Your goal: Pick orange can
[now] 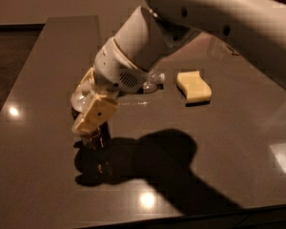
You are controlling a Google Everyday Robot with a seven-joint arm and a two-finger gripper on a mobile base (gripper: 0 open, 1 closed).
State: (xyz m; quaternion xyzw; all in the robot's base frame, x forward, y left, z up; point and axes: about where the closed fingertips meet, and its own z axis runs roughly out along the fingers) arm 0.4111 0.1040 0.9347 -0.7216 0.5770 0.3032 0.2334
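The orange can (92,138) is held in my gripper, just off the dark table (47,56) at the front left. Only its silver top rim and its dim lower body show; the rest is hidden behind the gripper. My gripper (82,109), cream-coloured on a white arm, has closed around the top of the can and holds it. The arm reaches in from the upper right and casts a large shadow on the table to the right of the can.
A clear plastic bottle (152,80) lies on its side behind the wrist, mostly hidden. A yellow sponge (194,86) lies right of centre. The table's left edge (19,94) and front edge (181,216) are near.
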